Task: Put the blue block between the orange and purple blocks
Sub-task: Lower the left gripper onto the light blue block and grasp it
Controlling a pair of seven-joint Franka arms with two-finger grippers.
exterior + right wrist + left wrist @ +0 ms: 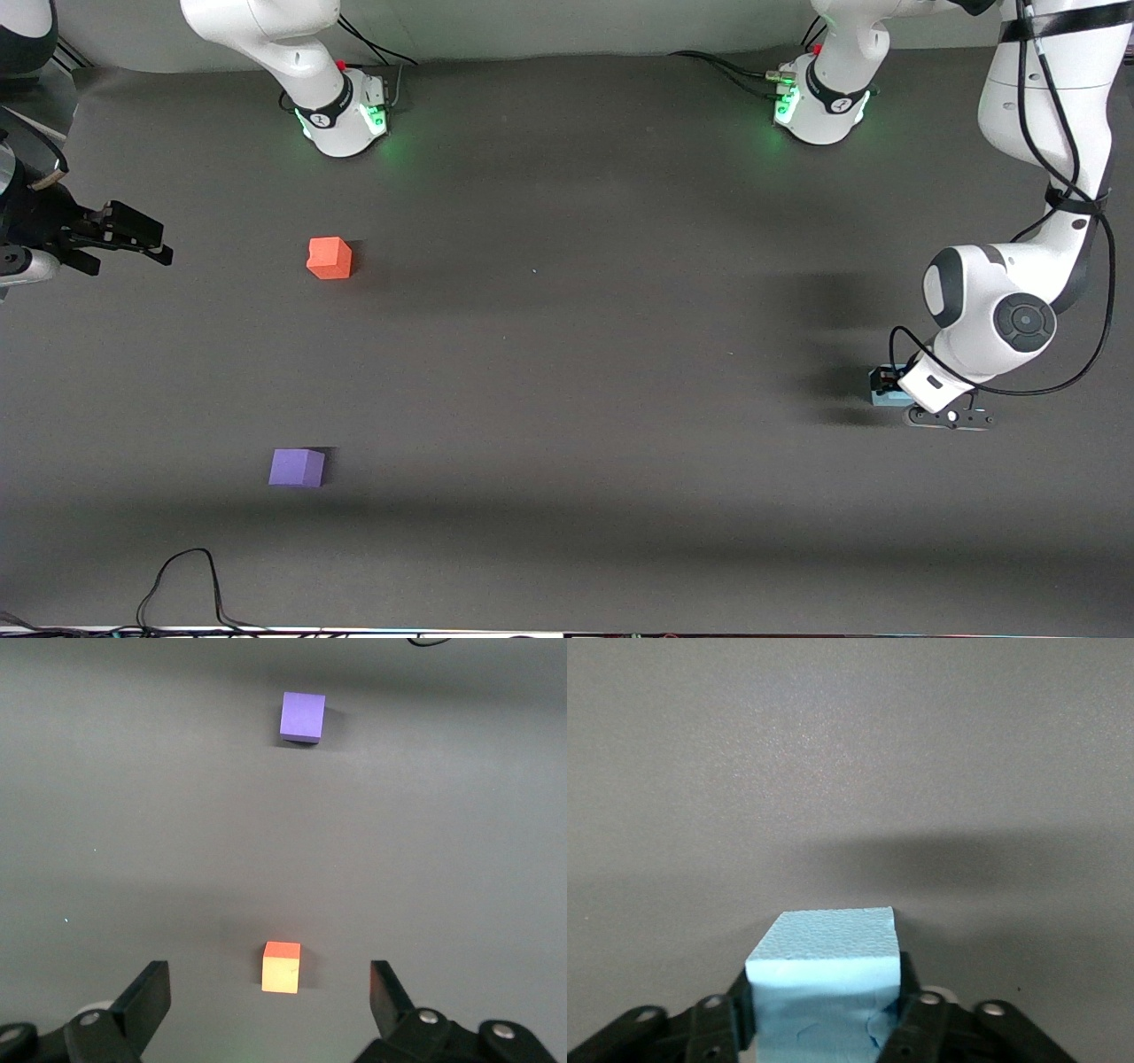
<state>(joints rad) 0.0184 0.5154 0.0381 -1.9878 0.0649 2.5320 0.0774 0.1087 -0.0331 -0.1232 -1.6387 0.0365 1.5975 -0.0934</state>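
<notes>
Fingers (917, 1019) of the left tool (886, 390) are squeezing the blue block (824, 983) from both sides, so this tool is closed on it. The left tool is sitting low at the left arm's end of the bench (567, 354), and the blue block is showing as a small bit of light blue (889, 397) tucked under the white wrist. In the left wrist view the block is filling the space between the two black fingers, with its flat top facing up and only bare gray bench showing past it. From the pictures it is not clear if the block is resting on the bench or lifted a tiny bit. The right tool (133, 239) is waiting in the air over the right arm's end of the bench, and its fingers (146, 997) are standing wide apart with nothing between them. The orange block (281, 966) is lying on the bench below the right tool, and it is showing in the gap between the open fingers in the right wrist view. The purple block (303, 716) is lying farther out from the right tool, well apart from the orange block. Both of these blocks are well apart from the left tool and the blue block it is holding.
</notes>
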